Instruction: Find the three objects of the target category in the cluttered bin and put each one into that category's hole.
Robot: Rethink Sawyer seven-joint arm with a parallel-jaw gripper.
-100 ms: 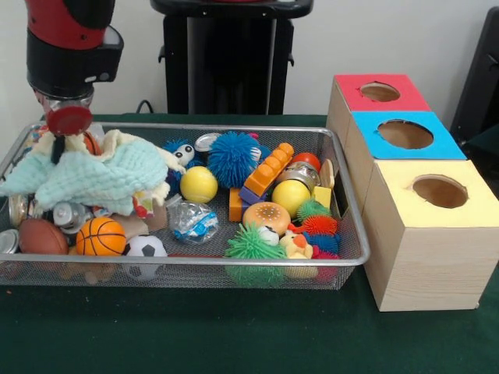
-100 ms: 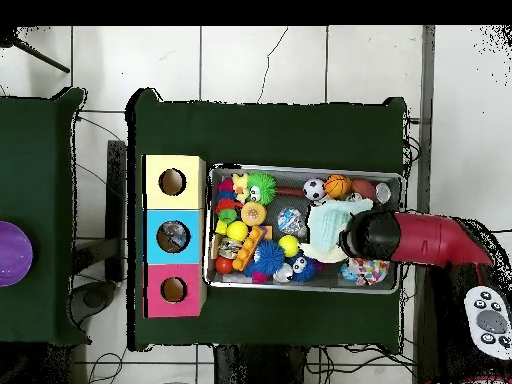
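Observation:
My gripper [image 1: 67,128] hangs over the left end of the wire mesh bin [image 1: 347,204], right at a heap of cloths. A pale green cloth [image 1: 82,178] and a cream cloth [image 1: 129,146] hide its lower part. Loose in the bin lie a basketball [image 1: 100,236], a soccer ball [image 1: 145,248], a brown football [image 1: 39,236], two yellow balls [image 1: 199,185] [image 1: 291,196], a blue spiky ball [image 1: 232,158], a green spiky ball [image 1: 251,243], an orange block [image 1: 267,171] and a burger toy [image 1: 266,216]. From overhead, the arm [image 2: 372,236] covers the gripper.
Three wooden boxes stand in a row beside the bin, each with a round hole on top: red [image 1: 351,97], blue [image 1: 366,144] and yellow [image 1: 405,210]. From overhead, a second table holds a purple bowl [image 2: 12,252], and a button panel is built into the arm.

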